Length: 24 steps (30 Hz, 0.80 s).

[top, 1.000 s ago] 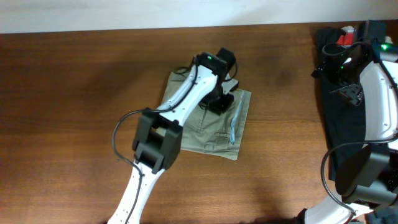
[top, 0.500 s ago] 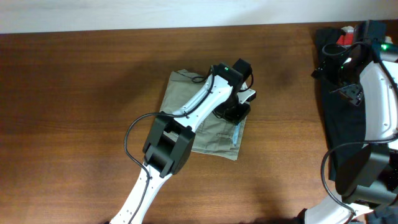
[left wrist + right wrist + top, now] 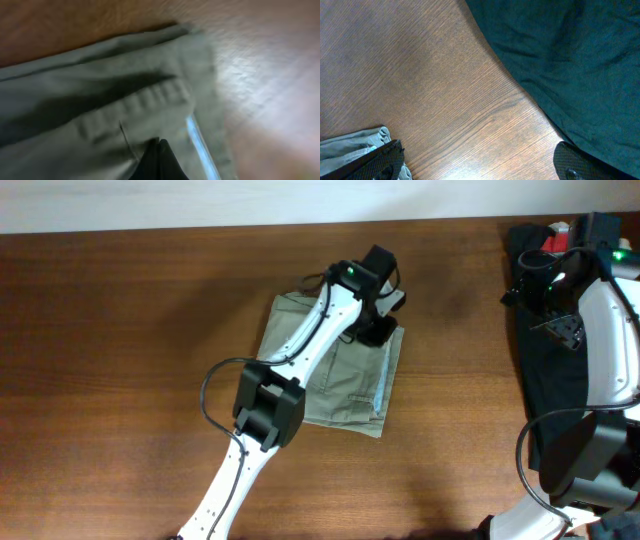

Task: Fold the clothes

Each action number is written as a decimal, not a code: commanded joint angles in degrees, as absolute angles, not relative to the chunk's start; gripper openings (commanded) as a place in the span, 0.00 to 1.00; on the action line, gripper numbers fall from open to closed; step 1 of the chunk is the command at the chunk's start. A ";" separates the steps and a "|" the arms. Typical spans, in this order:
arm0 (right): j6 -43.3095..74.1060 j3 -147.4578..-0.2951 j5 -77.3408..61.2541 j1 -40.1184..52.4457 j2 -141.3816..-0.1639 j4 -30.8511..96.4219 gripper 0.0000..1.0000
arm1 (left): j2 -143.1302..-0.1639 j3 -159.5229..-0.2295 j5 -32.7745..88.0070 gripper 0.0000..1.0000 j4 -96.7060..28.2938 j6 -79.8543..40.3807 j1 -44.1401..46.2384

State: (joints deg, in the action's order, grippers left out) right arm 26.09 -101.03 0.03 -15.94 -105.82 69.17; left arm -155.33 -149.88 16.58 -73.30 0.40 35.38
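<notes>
A folded khaki garment (image 3: 330, 375) lies in the middle of the wooden table, with a light blue strip (image 3: 378, 385) along its right edge. My left gripper (image 3: 378, 330) is over its upper right corner. In the left wrist view the black fingers (image 3: 160, 150) are pressed together, tip on the khaki cloth (image 3: 100, 100) beside the blue strip (image 3: 200, 145). My right gripper (image 3: 545, 280) is at the far right, open and empty (image 3: 480, 157), over bare wood next to a dark teal cloth (image 3: 570, 60).
A dark heap of clothes (image 3: 550, 380) covers the table's right edge under the right arm. A small bit of grey cloth (image 3: 350, 142) shows at the lower left of the right wrist view. Bare wood (image 3: 120, 360) lies left of the garment.
My left gripper slid down the garment's right side, then back up to its upper right corner. The right arm has not moved.
</notes>
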 commanded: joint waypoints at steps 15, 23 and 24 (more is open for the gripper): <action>25.96 -100.99 0.69 -16.16 -105.93 69.21 0.99 | -144.42 -163.39 7.25 0.99 -85.43 1.30 27.29; 25.96 -100.99 0.71 -16.16 -105.93 69.21 0.99 | -143.61 -157.32 6.22 0.99 -96.73 4.64 5.61; 25.96 -100.99 0.69 -16.16 -105.93 69.19 0.99 | -143.61 -155.48 11.03 0.99 -96.73 8.05 3.97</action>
State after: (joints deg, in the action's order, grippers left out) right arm 26.11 -101.03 0.03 -15.94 -105.82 69.17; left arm -144.42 -159.85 3.31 -96.38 1.58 8.56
